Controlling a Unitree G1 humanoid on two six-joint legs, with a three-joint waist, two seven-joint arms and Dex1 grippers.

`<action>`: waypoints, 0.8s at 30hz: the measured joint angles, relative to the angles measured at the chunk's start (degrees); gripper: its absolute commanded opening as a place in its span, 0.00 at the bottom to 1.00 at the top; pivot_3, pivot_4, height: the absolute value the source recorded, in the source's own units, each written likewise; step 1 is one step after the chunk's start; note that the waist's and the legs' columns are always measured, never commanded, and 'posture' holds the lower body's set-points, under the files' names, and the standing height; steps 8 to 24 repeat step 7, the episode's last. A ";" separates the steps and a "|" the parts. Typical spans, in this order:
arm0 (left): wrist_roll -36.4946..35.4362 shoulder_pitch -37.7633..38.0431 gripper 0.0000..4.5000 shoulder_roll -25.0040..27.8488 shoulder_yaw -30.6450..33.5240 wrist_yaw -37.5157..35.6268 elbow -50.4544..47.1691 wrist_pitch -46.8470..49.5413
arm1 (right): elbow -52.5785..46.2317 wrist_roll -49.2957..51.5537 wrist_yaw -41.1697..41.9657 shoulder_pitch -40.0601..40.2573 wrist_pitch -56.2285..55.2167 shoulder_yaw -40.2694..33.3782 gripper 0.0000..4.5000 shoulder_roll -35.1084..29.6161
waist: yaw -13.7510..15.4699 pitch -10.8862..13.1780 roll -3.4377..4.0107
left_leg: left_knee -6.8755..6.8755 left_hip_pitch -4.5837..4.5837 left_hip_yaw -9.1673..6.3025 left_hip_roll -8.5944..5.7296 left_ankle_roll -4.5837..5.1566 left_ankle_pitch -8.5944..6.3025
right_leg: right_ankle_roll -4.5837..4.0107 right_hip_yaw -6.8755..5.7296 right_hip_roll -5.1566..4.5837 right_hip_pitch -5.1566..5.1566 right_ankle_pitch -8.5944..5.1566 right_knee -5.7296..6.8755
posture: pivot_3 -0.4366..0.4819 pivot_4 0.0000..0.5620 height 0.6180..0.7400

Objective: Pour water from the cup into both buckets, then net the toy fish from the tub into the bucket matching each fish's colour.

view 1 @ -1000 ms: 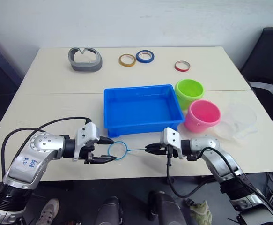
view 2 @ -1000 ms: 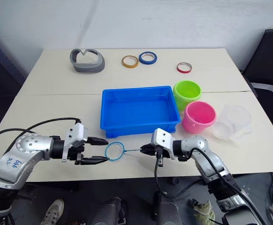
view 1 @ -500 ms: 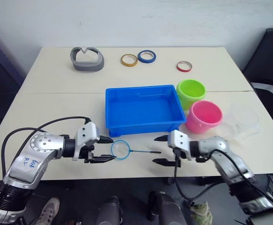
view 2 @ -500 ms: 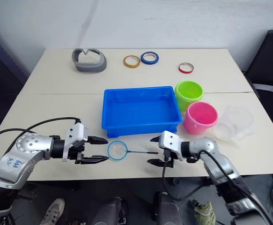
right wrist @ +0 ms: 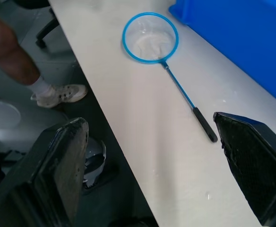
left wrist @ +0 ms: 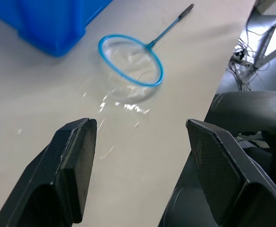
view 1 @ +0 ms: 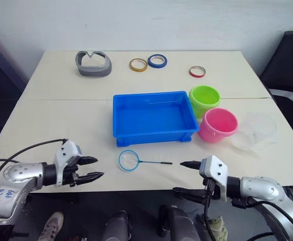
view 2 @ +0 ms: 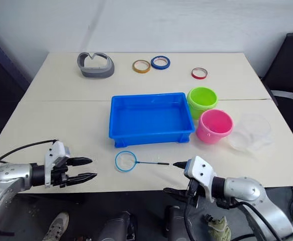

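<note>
The net (view 1: 128, 160) lies flat on the table in front of the blue tub (view 1: 154, 136), its black handle (right wrist: 203, 124) pointing right. My left gripper (view 1: 99, 167) is open at the table's near edge, left of the hoop (left wrist: 130, 59) and apart from it. My right gripper (view 1: 178, 176) is open and empty, just right of the handle's end. Right of the tub stand the green bucket (view 1: 205, 98) and the pink bucket (view 1: 217, 124), with the clear cup (view 1: 257, 131) to the right of them. The toy fish are out of view.
A grey curved holder (view 1: 92, 64) and three tape rings (view 1: 157, 61) sit along the far side of the table. A dark chair (view 1: 287, 55) stands at the right. A person's foot (right wrist: 57, 94) is on the floor below the table's near edge.
My right gripper has opened and let go of the net's handle, leaving the net on the table. Both arms have drawn back to the table's near edge.
</note>
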 measured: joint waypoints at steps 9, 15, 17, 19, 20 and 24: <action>-0.41 7.48 0.74 -2.58 5.27 2.68 1.24 -0.20 | -0.89 0.42 -4.55 7.38 0.87 -1.70 0.99 1.70 | 0.00 0.00 0.00 | -0.14 0.02 -0.02 0.00 -0.01 -0.01 | -0.06 -0.02 0.00 -0.01 -0.03 -0.06 | 0.48 0.27 0.78; -0.41 7.48 0.74 -2.58 5.27 2.68 1.24 -0.20 | -0.89 0.42 -4.55 7.38 0.87 -1.70 0.99 1.70 | 0.00 0.00 0.00 | -0.14 0.02 -0.02 0.00 -0.01 -0.01 | -0.06 -0.02 0.00 -0.01 -0.03 -0.06 | 0.48 0.27 0.78; -0.41 7.48 0.74 -2.58 5.27 2.68 1.24 -0.20 | -0.89 0.42 -4.55 7.38 0.87 -1.70 0.99 1.70 | 0.00 0.00 0.00 | -0.14 0.02 -0.02 0.00 -0.01 -0.01 | -0.06 -0.02 0.00 -0.01 -0.03 -0.06 | 0.48 0.27 0.78; -0.41 7.48 0.74 -2.58 5.27 2.68 1.24 -0.20 | -0.89 0.42 -4.55 7.38 0.87 -1.70 0.99 1.70 | 0.00 0.00 0.00 | -0.14 0.02 -0.02 0.00 -0.01 -0.01 | -0.06 -0.02 0.00 -0.01 -0.03 -0.06 | 0.48 0.27 0.78; -0.41 7.48 0.74 -2.58 5.27 2.68 1.24 -0.20 | -0.89 0.42 -4.55 7.38 0.87 -1.70 0.99 1.70 | 0.00 0.00 0.00 | -0.14 0.02 -0.02 0.00 -0.01 -0.01 | -0.06 -0.02 0.00 -0.01 -0.03 -0.06 | 0.48 0.27 0.78; -0.41 7.48 0.74 -2.58 5.27 2.68 1.24 -0.20 | -0.89 0.42 -4.55 7.38 0.87 -1.70 0.99 1.70 | 0.00 0.00 0.00 | -0.14 0.02 -0.02 0.00 -0.01 -0.01 | -0.06 -0.02 0.00 -0.01 -0.03 -0.06 | 0.48 0.27 0.78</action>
